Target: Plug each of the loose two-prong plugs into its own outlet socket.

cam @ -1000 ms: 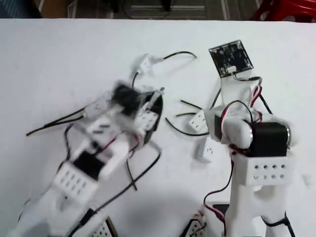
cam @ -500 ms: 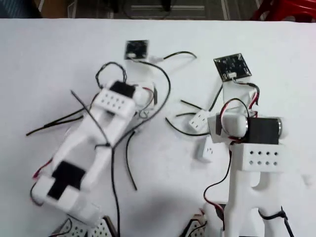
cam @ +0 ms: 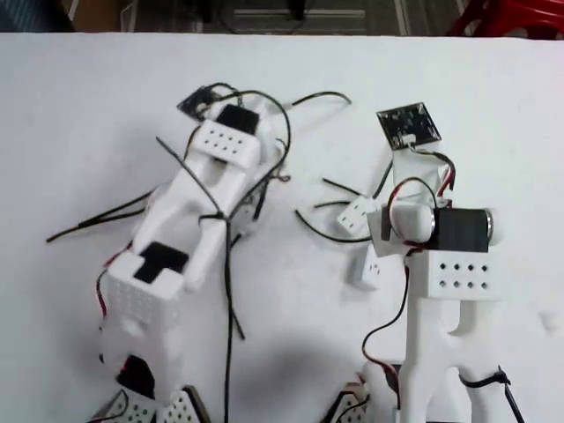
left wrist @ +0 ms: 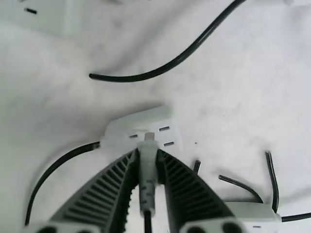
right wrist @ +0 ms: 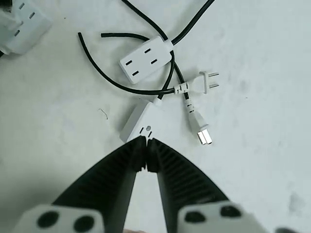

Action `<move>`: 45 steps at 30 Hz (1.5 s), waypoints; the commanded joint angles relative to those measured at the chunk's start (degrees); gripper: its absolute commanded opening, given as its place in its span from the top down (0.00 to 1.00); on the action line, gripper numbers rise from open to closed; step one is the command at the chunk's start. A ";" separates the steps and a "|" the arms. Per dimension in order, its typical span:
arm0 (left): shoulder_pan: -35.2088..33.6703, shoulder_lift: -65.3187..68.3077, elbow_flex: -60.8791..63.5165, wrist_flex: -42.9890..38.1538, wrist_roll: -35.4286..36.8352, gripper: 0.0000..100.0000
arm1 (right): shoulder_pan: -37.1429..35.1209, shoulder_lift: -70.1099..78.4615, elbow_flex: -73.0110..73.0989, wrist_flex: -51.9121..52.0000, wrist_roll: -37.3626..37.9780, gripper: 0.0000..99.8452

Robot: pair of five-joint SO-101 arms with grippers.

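One plug (left wrist: 148,141) in left tool (left wrist: 147,156) touches socket (left wrist: 127,130)

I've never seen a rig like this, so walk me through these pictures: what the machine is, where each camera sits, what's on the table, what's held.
The machine is two white robot arms, the left arm and the right arm, at a white table. One picture looks down from overhead; the other two come from cameras on each arm's wrist. Black cords, white outlet blocks and loose plugs lie scattered. The left gripper pinches a plug, its tip at an outlet block. The right gripper is closed on nothing, tips at another outlet block.
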 commanded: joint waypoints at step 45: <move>0.40 9.80 -18.11 4.92 7.30 0.97 | 0.48 -0.57 -0.35 -0.31 0.26 0.98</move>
